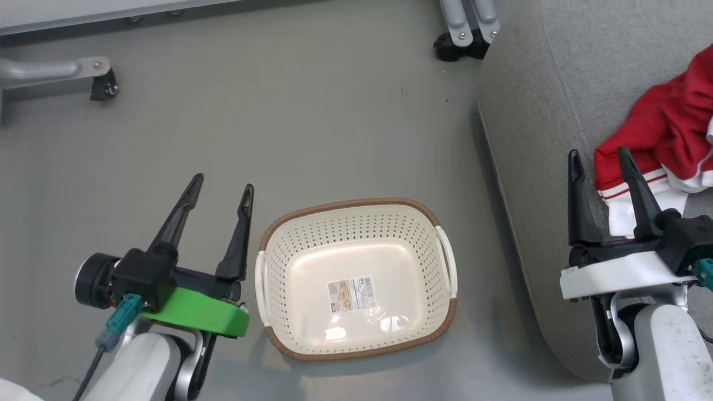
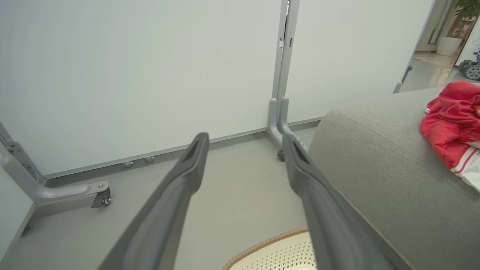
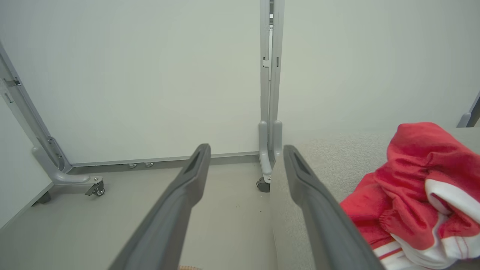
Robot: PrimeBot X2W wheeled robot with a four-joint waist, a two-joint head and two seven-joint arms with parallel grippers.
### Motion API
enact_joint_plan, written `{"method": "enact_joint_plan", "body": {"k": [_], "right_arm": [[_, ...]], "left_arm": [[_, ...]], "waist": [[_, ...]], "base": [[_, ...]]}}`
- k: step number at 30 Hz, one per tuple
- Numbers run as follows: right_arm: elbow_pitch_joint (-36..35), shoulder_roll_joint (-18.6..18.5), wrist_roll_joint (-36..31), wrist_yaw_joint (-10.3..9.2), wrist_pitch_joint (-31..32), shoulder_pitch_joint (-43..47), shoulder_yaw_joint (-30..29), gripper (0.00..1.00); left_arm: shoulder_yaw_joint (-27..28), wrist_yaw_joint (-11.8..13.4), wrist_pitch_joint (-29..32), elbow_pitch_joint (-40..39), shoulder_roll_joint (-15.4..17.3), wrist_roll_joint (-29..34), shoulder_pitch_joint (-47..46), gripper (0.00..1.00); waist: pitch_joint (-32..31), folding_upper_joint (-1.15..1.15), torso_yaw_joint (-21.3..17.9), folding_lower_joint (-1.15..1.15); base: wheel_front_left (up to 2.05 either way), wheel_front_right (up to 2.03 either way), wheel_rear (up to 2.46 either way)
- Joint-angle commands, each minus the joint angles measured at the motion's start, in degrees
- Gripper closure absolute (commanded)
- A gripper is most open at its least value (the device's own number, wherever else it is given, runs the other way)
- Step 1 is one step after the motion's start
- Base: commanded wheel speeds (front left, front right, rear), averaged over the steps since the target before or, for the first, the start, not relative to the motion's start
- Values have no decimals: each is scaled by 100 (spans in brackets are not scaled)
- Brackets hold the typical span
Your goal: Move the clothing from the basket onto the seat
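We are hovering our left gripper (image 1: 223, 182) beside the basket (image 1: 345, 204) (sticker on its bottom) and our right gripper (image 1: 598, 152) over the seat (image 1: 529, 139) near the clothing (image 1: 663, 128), both jaws spread

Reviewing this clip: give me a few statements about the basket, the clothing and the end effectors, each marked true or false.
1. The basket has red clothing in it. False: inside it there is just a label sticker on the bottom.
2. The clothing lies on the grey seat. True.
3. The left end effector is shut on a basket handle. False: it is open beside the basket and holds nothing.
4. The right end effector is open and holds nothing. True.
5. The basket stands on the seat. False: it stands on the floor beside the seat.
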Motion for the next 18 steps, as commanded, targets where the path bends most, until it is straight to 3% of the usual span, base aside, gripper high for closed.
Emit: {"method": "enact_joint_plan", "body": {"k": [1, 7, 18], "right_arm": [[-86, 1, -69, -6, 42, 136, -5, 0], [-376, 39, -175, -6, 182, 413, 49, 0], [-592, 54, -148, -6, 386, 892, 165, 0]], "left_arm": [[138, 45, -22, -20, -44, 18, 103, 0], [878, 91, -23, -83, -250, 189, 487, 0], [1769, -232, -24, 70, -592, 584, 1288, 0]], "waist": [[-251, 0, 305, 0], [-417, 0, 512, 0], [-826, 0, 593, 0]], "base": [[0, 0, 0], [0, 0, 0], [0, 0, 0]]}}
